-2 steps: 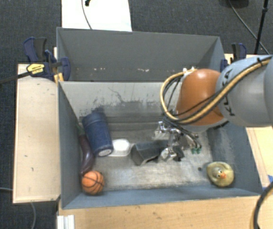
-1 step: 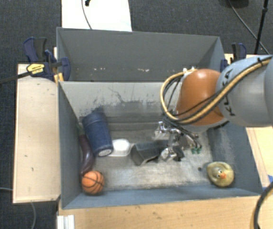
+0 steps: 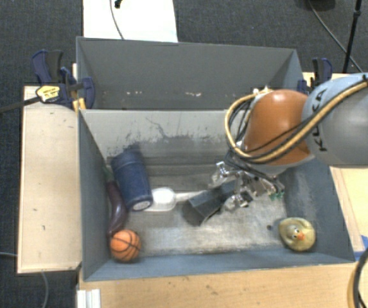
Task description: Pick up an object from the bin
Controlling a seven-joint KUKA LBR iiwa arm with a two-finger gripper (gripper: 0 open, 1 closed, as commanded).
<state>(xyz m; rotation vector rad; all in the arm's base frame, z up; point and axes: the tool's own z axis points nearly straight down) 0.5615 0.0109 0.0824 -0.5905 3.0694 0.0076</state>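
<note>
— Where is the bin floor bare?
— Along the front wall, between the orange ball and the yellow duck.
— And the left side?
— Crowded: blue cup, purple piece, white spoon. A dark block lies in the middle.

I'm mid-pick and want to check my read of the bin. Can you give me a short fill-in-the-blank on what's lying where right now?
1. The orange basketball lies in the lower ____ corner of the bin as the camera sees it.
2. The yellow duck sits in the lower ____ corner.
3. Next to the blue can lies a ____ spoon.
4. The gripper is low over a dark block in the ____ of the bin.

Missing words: left; right; white; middle
</note>
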